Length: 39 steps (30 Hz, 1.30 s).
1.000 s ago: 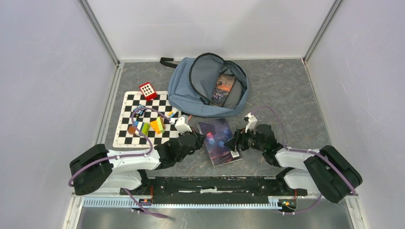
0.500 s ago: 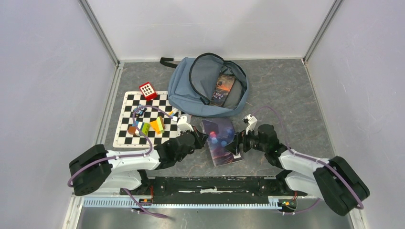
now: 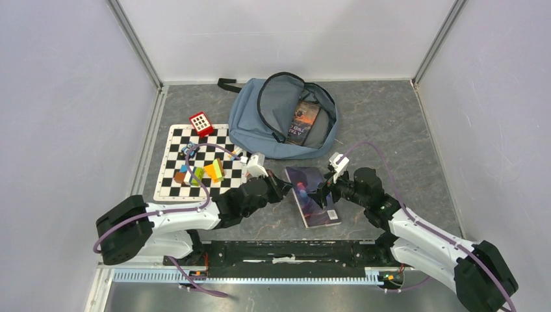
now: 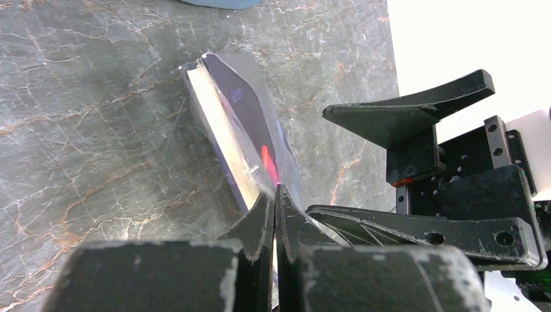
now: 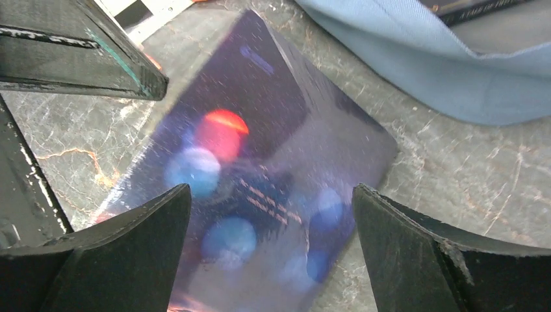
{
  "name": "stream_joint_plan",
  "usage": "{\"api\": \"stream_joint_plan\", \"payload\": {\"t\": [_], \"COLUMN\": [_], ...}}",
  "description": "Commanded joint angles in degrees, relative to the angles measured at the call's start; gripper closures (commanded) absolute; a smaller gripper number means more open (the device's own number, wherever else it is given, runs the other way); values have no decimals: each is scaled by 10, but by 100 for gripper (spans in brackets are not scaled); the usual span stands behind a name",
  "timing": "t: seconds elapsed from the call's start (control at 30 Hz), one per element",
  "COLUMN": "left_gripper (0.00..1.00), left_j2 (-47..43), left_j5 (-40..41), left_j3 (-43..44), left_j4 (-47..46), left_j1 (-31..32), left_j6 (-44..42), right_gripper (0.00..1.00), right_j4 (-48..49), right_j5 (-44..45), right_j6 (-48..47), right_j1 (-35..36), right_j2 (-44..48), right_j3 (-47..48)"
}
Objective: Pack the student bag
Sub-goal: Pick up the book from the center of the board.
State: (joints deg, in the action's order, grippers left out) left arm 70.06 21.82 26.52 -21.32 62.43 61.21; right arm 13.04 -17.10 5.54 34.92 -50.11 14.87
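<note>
**Book tipped up between the two end effectors, bag open behind**

Nearest the arm bases, a dark book (image 3: 316,200) with glowing orbs on its cover stands tilted on its long edge on the grey marbled tabletop (image 3: 396,123). The left end effector (image 4: 274,195) is pressed together on the book's left edge, seemingly nipping the cover. The right end effector (image 5: 271,188) is spread wide, a finger on either side of the cover and neither touching it.

To the left lies a chequered mat (image 3: 170,185) carrying coloured blocks (image 3: 205,172), with a red box (image 3: 201,123) at its far edge.

Farther back, the bag (image 3: 256,130) lies flat mid-tabletop, unzipped, with a second book (image 3: 304,123) inside. The bag's near wall lies between the tilted book and the opening.
</note>
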Motion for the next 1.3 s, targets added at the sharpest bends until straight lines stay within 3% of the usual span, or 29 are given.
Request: {"api": "stream_joint_plan", "payload": {"t": [0.0, 0.1, 0.37, 0.63, 0.83, 1.1, 1.27], "left_gripper": [98, 98, 98, 98, 98, 98, 98], "left_j2": [1, 9, 40, 62, 54, 45, 40], "left_j5": [-19, -24, -34, -52, -50, -49, -47], "left_j3": [29, 31, 32, 48, 51, 53, 55], "left_j4": [-53, -51, -71, -83, -82, -77, -73], "left_j1": [-4, -10, -20, -21, -21, -21, -21], "left_j6": [34, 37, 32, 29, 25, 22, 19], "right_gripper": [2, 2, 2, 2, 2, 2, 2], "right_j4": [-10, -37, -120, -126, -180, -276, -315], "right_j5": [28, 44, 188, 320, 455, 610, 644], "right_j6": [-67, -76, -56, 39, 94, 155, 178], "right_j1": [18, 42, 126, 236, 336, 418, 442], "right_j2": [21, 28, -2, -33, -92, -167, -208], "right_j3": [32, 52, 97, 105, 140, 206, 234]}}
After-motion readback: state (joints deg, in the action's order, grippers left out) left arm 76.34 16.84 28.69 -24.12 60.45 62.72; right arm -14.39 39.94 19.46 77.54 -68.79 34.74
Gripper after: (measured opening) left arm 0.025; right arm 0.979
